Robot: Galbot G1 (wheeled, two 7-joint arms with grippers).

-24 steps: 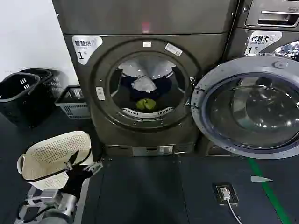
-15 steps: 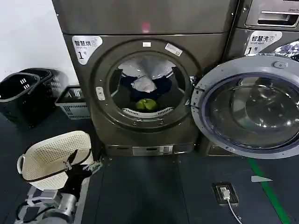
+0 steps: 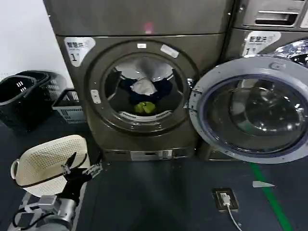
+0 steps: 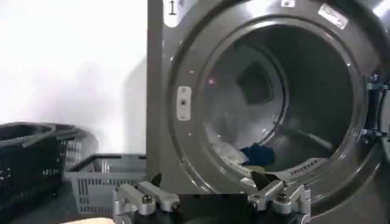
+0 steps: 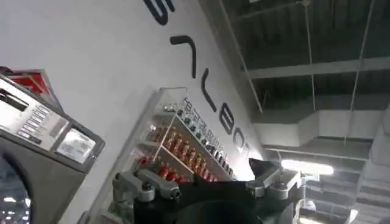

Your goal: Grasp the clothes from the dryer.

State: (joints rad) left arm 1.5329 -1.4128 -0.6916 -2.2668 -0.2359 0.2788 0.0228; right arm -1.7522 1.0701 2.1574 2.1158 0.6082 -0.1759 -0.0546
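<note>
Left hand (image 3: 79, 169) low by white basket (image 3: 45, 161), fingers spread wide, holding nothing. View has shifted since a moment ago; dryer (image 3: 139, 86) further left, door (image 3: 250, 110) open. Clothes (image 3: 143, 94) still in drum. Right hand (image 5: 207, 182) points away, wide.

The head view has swung: the dryer (image 3: 139, 82), its open door (image 3: 250, 110) and the white basket (image 3: 48, 163) all sit further left in the frame. The left gripper (image 3: 79, 168), jaws apart, has edged left, at the frame's lower left.
</note>
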